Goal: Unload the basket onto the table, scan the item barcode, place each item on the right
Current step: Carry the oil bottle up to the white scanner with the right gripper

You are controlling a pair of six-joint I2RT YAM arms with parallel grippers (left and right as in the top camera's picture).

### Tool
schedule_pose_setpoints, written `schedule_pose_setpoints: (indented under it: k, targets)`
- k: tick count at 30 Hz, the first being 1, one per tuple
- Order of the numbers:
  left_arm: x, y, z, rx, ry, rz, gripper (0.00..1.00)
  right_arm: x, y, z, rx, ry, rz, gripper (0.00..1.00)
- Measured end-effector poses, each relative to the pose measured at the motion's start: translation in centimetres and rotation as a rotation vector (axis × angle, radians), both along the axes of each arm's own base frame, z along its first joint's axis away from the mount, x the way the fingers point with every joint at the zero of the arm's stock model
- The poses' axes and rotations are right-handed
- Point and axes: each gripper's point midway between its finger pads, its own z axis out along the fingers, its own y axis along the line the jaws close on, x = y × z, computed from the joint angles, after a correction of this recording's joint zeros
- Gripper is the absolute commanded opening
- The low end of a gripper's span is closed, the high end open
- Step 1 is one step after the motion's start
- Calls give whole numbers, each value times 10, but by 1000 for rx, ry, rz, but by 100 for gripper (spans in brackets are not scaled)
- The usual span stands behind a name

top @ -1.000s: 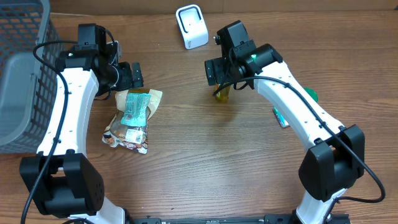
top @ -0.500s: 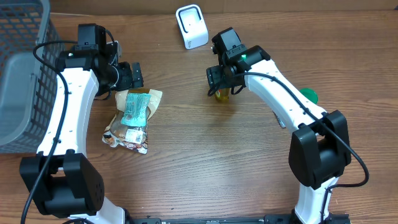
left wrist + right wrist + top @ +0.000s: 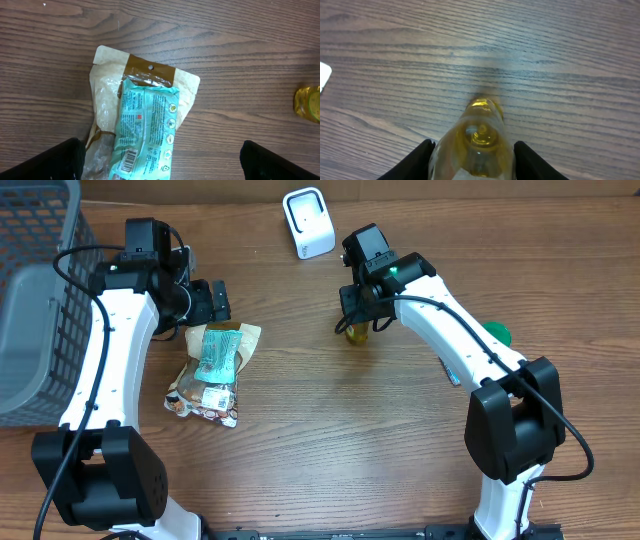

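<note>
The bottle (image 3: 481, 145) is showing amber yellow, the table (image 3: 560, 40) brown wood grain. The packet (image 3: 145, 125) is showing teal, the pouch (image 3: 107, 100) tan with a brown band, the scanner (image 3: 308, 222) white

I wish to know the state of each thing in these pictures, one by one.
Left pincer: open, empty.
Right pincer: closing on the yellow bottle.
Yellow bottle: upright, not yet gripped.
Teal pack: flat on the brown pouch, barcode up.
Brown pouch: flat on the table, partly covered.
Scanner: standing, untouched.
Basket: upright; contents unclear.
</note>
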Motion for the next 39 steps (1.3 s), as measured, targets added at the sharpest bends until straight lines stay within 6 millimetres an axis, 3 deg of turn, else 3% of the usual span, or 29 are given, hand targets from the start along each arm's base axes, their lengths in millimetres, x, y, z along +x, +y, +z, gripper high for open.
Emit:
schedule_pose_setpoints:
  k: [6, 12, 14, 21, 30, 39]
  targets:
    - [0, 0, 0, 0, 0, 0, 100, -6, 3, 13, 38, 5, 12, 34]
    - [0, 0, 0, 0, 0, 0, 99, -23, 4, 75, 211, -24, 39, 29]
    - [0, 0, 0, 0, 0, 0, 100, -35, -4, 108, 342, -16, 47, 29]
    - [0, 0, 0, 0, 0, 0, 99, -65, -37, 159, 767, 146, 68, 29]
    - [0, 0, 0, 0, 0, 0, 100, -127, -29, 171, 886, 294, 271, 30]
    - [0, 0, 0, 0, 0, 0, 100, -142, -20, 173, 882, 289, 379, 30]
